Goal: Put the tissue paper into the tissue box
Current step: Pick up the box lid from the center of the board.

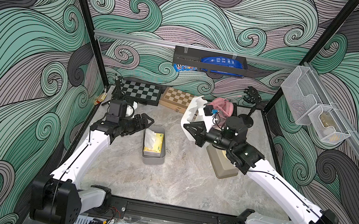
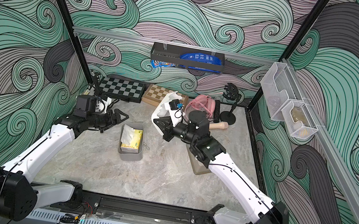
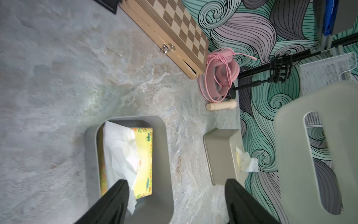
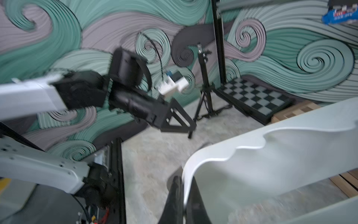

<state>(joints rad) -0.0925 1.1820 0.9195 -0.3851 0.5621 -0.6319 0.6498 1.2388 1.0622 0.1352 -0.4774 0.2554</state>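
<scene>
The tissue paper [image 1: 158, 142] is a yellow pack with a white sheet [image 3: 118, 151] pulled out of it. It lies inside the open grey tissue box [image 1: 153, 161] at mid-table. My left gripper [image 1: 148, 122] hovers open just beyond the box's far left end, with nothing between its fingers. From the left wrist, one finger [image 3: 116, 195] overlaps the white sheet. My right gripper [image 1: 185, 126] is shut on the rim of a white wavy-edged cover [image 1: 192, 109], held tilted in the air to the right of the box. The cover [image 4: 271, 164] fills much of the right wrist view.
A beige closed tissue box [image 1: 223, 166] with a tissue tuft [image 3: 248, 163] lies under my right arm. At the back stand a black chessboard [image 1: 139, 92], a wooden chess case [image 1: 176, 99], pink headphones [image 1: 222, 106], a wooden pestle [image 3: 220, 105] and a black stand [image 1: 250, 104].
</scene>
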